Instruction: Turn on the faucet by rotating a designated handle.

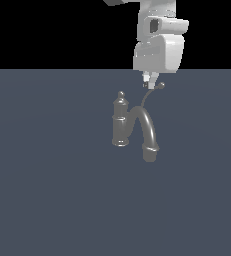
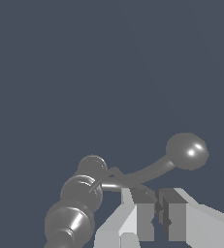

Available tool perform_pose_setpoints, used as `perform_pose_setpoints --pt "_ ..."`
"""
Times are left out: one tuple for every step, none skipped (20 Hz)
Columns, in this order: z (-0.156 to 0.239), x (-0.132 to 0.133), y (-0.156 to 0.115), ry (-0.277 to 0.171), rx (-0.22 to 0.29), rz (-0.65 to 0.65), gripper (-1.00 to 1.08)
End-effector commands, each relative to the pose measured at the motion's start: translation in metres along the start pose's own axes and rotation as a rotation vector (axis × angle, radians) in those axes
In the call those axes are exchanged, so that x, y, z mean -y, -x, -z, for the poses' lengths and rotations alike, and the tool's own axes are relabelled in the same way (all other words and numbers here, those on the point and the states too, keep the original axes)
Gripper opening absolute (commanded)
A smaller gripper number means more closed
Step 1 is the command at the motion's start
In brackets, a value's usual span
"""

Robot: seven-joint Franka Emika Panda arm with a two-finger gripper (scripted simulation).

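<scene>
The white Panda arm comes down from the top of the exterior view, its wrist pointing straight down at the small grey metallic faucet point(image 1: 122, 122) standing on the flat slate-blue floor point(image 1: 42, 190). The gripper point(image 1: 148, 83) (fingers pressed nearly together, holding nothing) hovers just beside the ball knob of the thin, curved grey wire handle point(image 1: 149, 98), which rises from the post behind the thick arched spout. In the wrist view the fingertips point(image 2: 141, 213) sit close to the lever's shaft, whether touching I cannot tell.

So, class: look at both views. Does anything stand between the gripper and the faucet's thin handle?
Nothing visible does. The gripper sits right beside the handle, near its ball knob; the jaws look nearly together with nothing between them. The thick spout lies below, clear of the approach.
</scene>
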State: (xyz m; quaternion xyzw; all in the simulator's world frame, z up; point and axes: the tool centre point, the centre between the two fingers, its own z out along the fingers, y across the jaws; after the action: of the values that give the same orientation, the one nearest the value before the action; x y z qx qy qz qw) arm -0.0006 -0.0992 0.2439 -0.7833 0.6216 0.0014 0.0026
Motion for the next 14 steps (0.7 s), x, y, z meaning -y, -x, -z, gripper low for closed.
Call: perform_pose_setpoints --pt "-0.001 -0.001 -0.022 0.001 -0.005 -0.028 -1.0" --pt "-0.001 0.001 -0.025 0.001 -0.005 -0.028 -1.0" --pt "-0.001 0.003 -0.027 0.001 -0.005 -0.029 -1.0" --pt "-0.001 0.005 -0.03 0.001 -0.005 -0.03 -1.0" --pt "-0.001 0.007 -0.033 0.001 -0.005 -0.031 -1.0" --pt "-0.001 0.009 -0.035 0.001 -0.005 -0.032 -1.0" --pt "-0.001 0.011 -0.038 0.002 -0.005 -0.033 -1.0" --pt "-0.001 0.012 -0.041 0.002 -0.005 -0.034 -1.0" --pt "-0.002 0.014 -0.043 0.002 -0.005 -0.035 -1.0" --pt "-0.002 0.016 -0.046 0.002 -0.005 -0.036 -1.0" --pt "-0.002 0.018 -0.048 0.002 -0.005 -0.037 -1.0" --pt "-0.002 0.019 -0.051 0.002 -0.005 -0.037 -1.0" --pt "-0.002 0.019 -0.051 0.002 -0.005 -0.037 -1.0" --pt "0.0 0.03 -0.02 -0.001 0.007 0.008 -1.0"
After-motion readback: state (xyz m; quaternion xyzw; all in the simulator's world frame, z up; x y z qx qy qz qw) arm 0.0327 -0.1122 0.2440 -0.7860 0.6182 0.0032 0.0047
